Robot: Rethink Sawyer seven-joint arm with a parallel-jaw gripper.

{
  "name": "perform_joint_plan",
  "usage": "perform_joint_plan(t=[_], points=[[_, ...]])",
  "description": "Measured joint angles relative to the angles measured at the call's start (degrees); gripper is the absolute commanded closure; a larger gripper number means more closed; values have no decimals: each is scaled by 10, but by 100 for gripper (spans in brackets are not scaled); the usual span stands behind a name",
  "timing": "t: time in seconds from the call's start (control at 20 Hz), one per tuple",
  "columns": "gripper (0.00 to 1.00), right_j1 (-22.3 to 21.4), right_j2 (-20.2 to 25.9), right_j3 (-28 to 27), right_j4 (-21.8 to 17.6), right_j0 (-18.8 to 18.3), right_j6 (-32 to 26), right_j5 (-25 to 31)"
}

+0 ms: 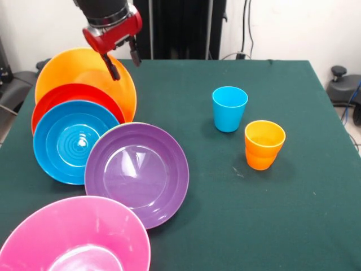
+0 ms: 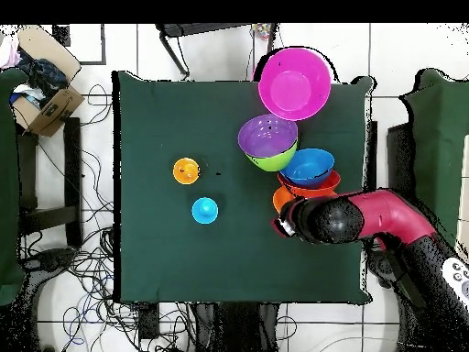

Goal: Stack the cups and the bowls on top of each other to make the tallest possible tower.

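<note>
The red-and-black gripper [image 1: 123, 58], fingers apart and empty, hangs over the big glossy orange plastic bowl [image 1: 67, 70], which holds red [image 1: 56, 97] and blue bowls [image 1: 70, 141] (purple [image 1: 137, 172] and pink [image 1: 73, 237] lie nearby). Likely approaching a grasp; next it must descend onto a rim.

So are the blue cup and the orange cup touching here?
Apart. The front view shows green cloth between the blue cup and the orange cup; the overhead view shows the same gap.
</note>
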Motion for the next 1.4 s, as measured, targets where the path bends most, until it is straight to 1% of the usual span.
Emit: perform_joint_plan(t=[0.25,0.6,0.75,1.0,1.05,1.2,1.4], points=[[0,18,-18,-1,-1,6,0,0],[0,20,-39,-5,-1,12,0,1],[0,20,-57,-14,0,22,0,11],[0,19,-76,-32,2,40,0,43],[0,19,-84,-42,3,48,0,63],[0,20,-92,-56,3,59,0,88],[0,27,-108,-84,3,78,0,142]])
